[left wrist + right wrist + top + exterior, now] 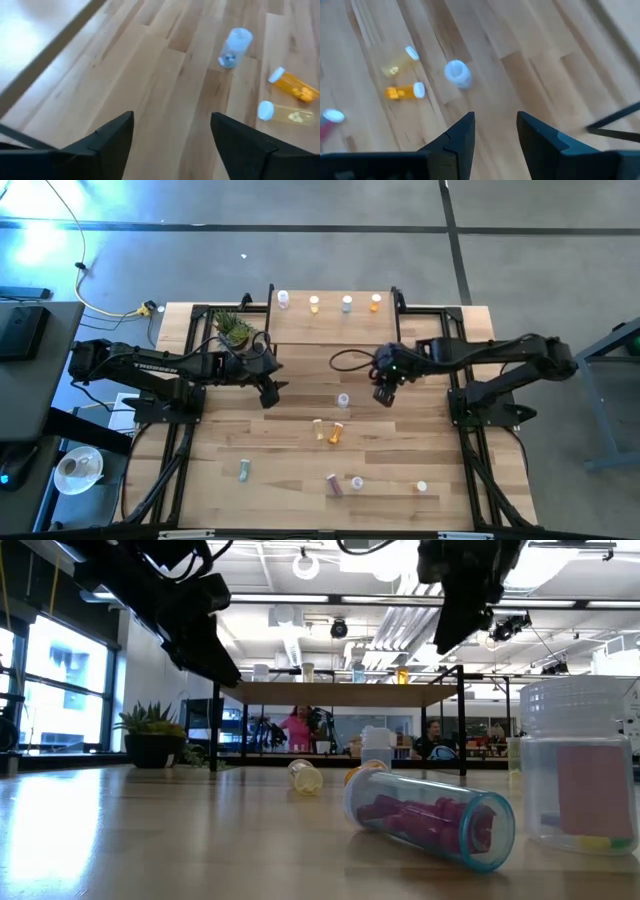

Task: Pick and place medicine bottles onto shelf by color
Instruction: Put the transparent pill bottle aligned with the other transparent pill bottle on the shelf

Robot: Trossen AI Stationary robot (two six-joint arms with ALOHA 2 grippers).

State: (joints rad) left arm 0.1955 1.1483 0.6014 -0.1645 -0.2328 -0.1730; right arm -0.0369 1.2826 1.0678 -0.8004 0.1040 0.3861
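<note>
While four medicine bottles (330, 302) stand in a row on the shelf (330, 325) at the far edge of the worktop (290, 480), both arms hang over bare wood just in front of it. The left end effector (270, 394) is released, its fingers (107, 142) spread wide with nothing between them. The right end effector (385, 397) holds its fingers (455, 142) narrowly parted, also on nothing. Between the two, an upright clear bottle (343, 399) stands nearer the right one. In front of it lie a yellow bottle (318, 427) and an orange bottle (335, 433) side by side; a green-blue bottle (243, 470), a purple bottle (334, 485) and two clear ones sit near the front edge. A potted plant (235, 330) stands beside the shelf.
</note>
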